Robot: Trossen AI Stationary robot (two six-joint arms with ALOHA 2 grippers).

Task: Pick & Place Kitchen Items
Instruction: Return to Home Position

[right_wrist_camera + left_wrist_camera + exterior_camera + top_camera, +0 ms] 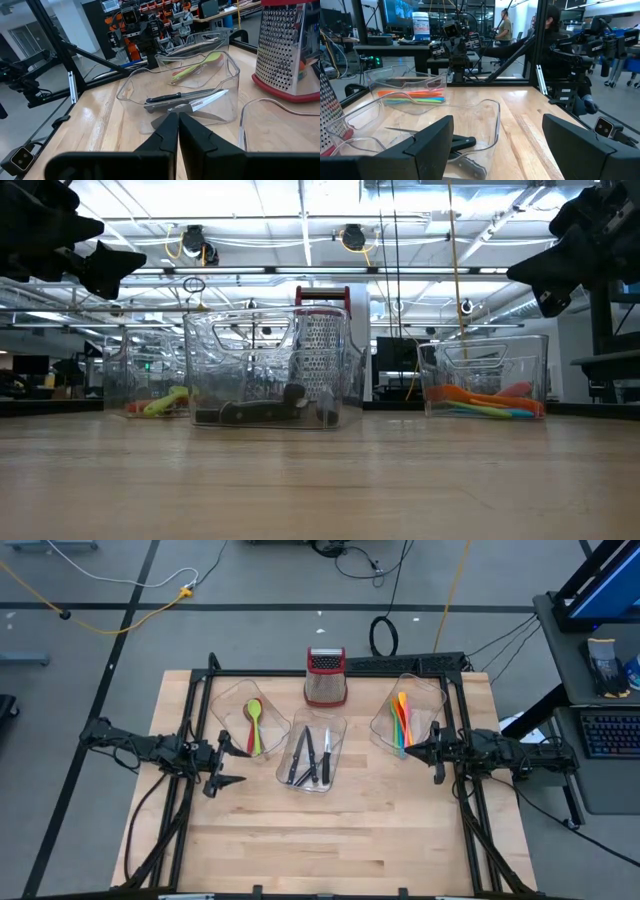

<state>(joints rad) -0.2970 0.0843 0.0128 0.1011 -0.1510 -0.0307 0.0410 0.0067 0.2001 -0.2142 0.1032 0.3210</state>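
Note:
Three clear tubs stand in a row on the wooden table. The left tub holds a green spoon and a red utensil. Black-handled knives lie in the middle tub. Orange, green, pink and blue utensils lie in the right tub. My left gripper hangs open and level above the table, just left of the middle tub. At the right tub's near corner, my right gripper is shut, level and holding nothing.
A steel box grater with a red top stands behind the middle tub. A black frame runs along the table's far edge and sides. The near half of the table is bare wood.

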